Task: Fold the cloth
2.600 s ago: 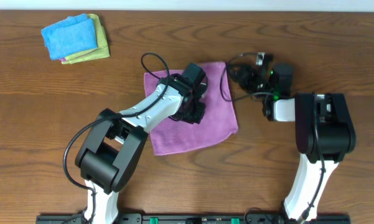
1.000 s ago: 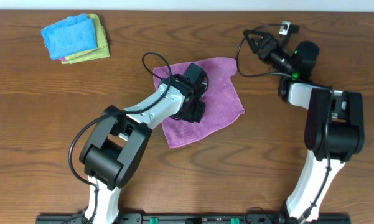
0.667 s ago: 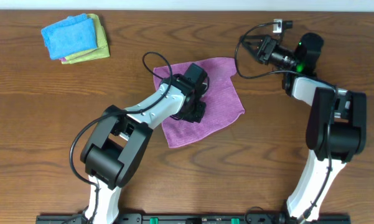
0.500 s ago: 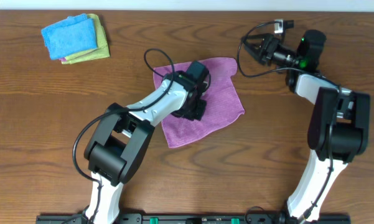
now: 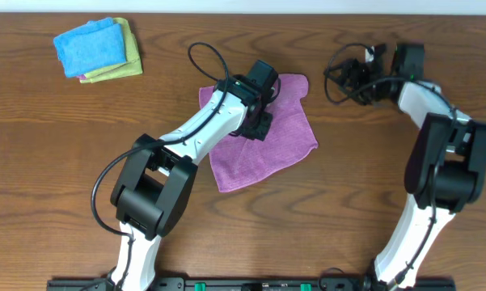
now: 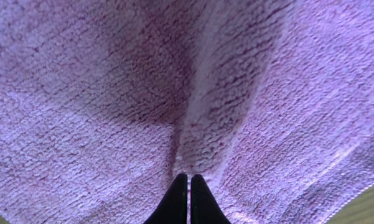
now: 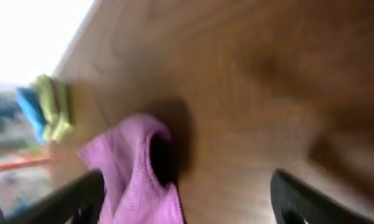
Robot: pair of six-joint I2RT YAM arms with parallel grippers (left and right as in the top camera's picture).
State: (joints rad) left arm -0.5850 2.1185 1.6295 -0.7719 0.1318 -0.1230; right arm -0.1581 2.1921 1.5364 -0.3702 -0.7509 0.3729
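A purple cloth (image 5: 267, 137) lies on the wooden table at the middle, spread out. My left gripper (image 5: 257, 113) is just above the cloth's far part; in the left wrist view its fingers (image 6: 187, 182) are shut and empty above the purple cloth (image 6: 143, 93). My right gripper (image 5: 344, 77) is open and empty at the back right, apart from the cloth. The right wrist view is blurred and shows the cloth (image 7: 137, 168) ahead, with wide-apart fingers (image 7: 187, 202).
A stack of folded blue (image 5: 89, 44) and yellow-green (image 5: 125, 52) cloths sits at the back left; it also shows blurred in the right wrist view (image 7: 46, 109). Black cables loop over both arms. The table's far edge (image 5: 243, 11) runs along the top.
The cloth has shifted and turned on the table, pulled toward the back. My left gripper moved toward the far edge. My right gripper swung right and back, and rose slightly.
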